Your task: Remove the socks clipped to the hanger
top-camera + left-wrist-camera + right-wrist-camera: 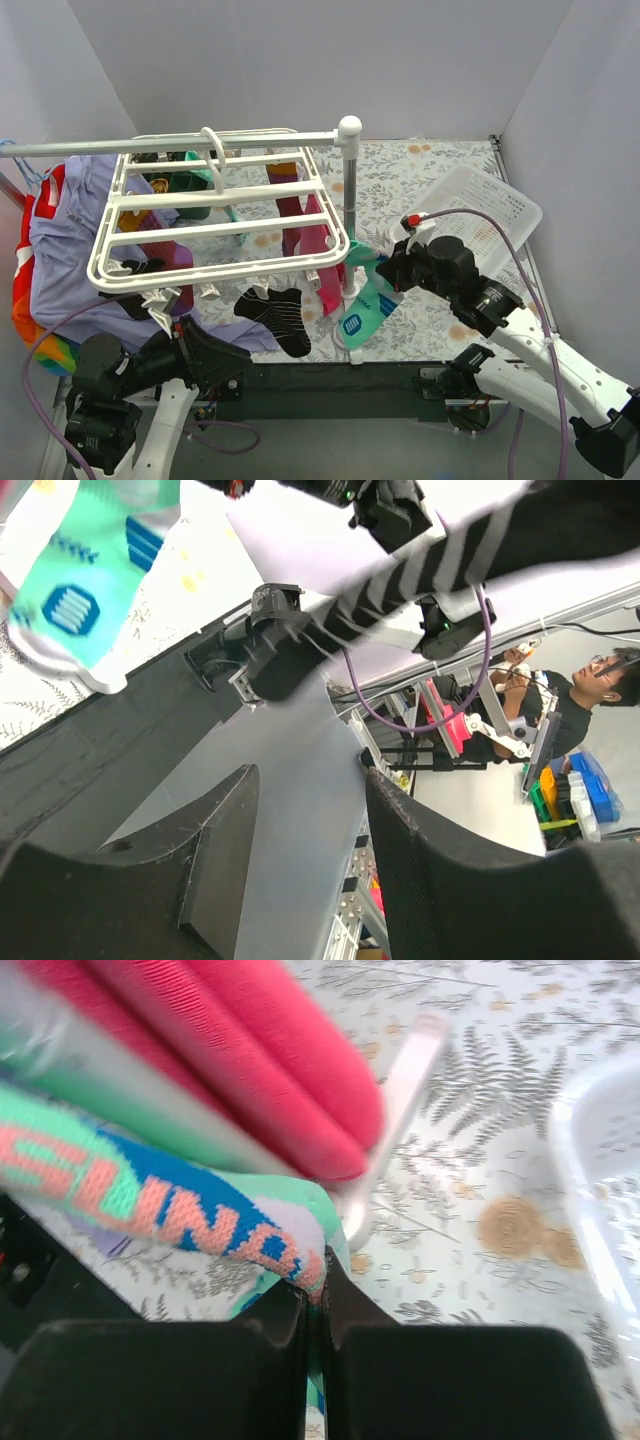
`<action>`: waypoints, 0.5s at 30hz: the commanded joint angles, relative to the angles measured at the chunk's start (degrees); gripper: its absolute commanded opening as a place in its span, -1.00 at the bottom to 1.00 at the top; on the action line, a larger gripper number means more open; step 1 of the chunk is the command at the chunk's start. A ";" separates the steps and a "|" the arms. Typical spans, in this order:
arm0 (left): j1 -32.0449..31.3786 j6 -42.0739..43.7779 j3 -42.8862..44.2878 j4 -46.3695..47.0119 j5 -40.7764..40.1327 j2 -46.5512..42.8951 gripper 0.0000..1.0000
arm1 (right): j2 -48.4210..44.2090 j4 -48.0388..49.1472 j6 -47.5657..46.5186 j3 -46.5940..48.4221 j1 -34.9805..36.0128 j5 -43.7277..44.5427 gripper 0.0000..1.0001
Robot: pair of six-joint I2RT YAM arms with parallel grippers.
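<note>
The white hanger (220,215) hangs from a grey rail with socks clipped under it. A black striped sock (278,315) dangles from its front edge, and a magenta sock (310,240) hangs near its right side. My left gripper (235,365) is open and empty just below and left of the black sock (430,565); in its wrist view the gripper (310,790) has nothing between the fingers (215,850). My right gripper (385,268) is shut on the teal sock (365,300) by the pole. Seen from the right wrist, this gripper (315,1280) pinches the teal sock's lettered cuff (200,1210).
A grey pole (350,200) stands at the hanger's right corner on a white foot. A white mesh basket (480,205) lies tilted at the right. A lavender shirt (70,260) and a rainbow-striped garment (40,345) hang at the left. A dark green sock (195,185) hangs at the back.
</note>
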 commanded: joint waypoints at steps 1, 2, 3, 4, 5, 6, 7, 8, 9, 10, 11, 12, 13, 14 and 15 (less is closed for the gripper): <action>0.34 0.56 1.32 -1.44 -0.37 1.04 -0.09 | 1.85 -4.37 -3.71 6.14 -7.09 0.50 -0.97; 0.33 0.30 0.97 -1.18 -0.37 0.77 -0.08 | 2.39 -4.81 -4.06 6.93 -9.45 0.67 -0.97; 0.33 0.21 0.53 -1.09 -0.19 0.68 -0.08 | 2.74 -5.43 -4.41 7.37 -10.60 1.02 -0.97; 0.33 0.04 -0.43 -1.00 -0.19 0.60 -0.08 | 3.44 -5.61 -4.67 8.42 -11.83 2.24 -0.97; 0.33 0.04 -0.53 -1.00 -0.19 0.68 -0.08 | 3.88 -5.78 -5.11 8.95 -14.72 2.51 -0.97; 0.42 0.04 -0.62 -1.00 -0.19 0.68 -0.09 | 4.41 -5.70 -5.29 9.65 -16.40 2.17 -0.97; 0.34 0.21 -0.53 -1.18 -0.45 0.60 -0.08 | 5.81 -5.70 -5.55 11.49 -19.72 1.12 -0.97; 0.33 0.39 -0.44 -1.27 -0.72 0.60 -0.08 | 6.69 -5.70 -6.43 12.55 -21.24 0.94 -0.97; 0.33 0.48 -0.18 -1.27 -1.16 0.51 -0.09 | 7.74 -5.78 -6.96 14.04 -22.64 1.11 -0.97; 0.42 0.48 0.00 -1.35 -1.68 0.51 -0.08 | 9.76 -5.70 -7.48 16.67 -25.09 2.15 -0.97; 0.34 0.48 0.17 -1.27 -2.04 0.51 -0.08 | 10.82 -5.87 -8.01 18.26 -26.25 3.03 -0.97; 0.33 0.48 0.18 -1.18 -2.21 0.42 -0.08 | 11.79 -5.87 -8.80 19.75 -27.39 4.35 -0.97; 0.33 0.30 0.26 -1.00 -2.82 0.42 -0.08 | 13.80 -6.39 -8.81 21.25 -29.23 7.23 -0.97; 0.33 0.13 0.35 -0.74 -3.09 0.42 -0.08 | 14.69 -6.40 -8.81 24.39 -29.95 8.39 -0.97; 0.33 -0.14 0.44 -0.48 -3.53 0.33 -0.08 | 15.48 -6.40 -9.24 25.82 -30.47 9.28 -0.97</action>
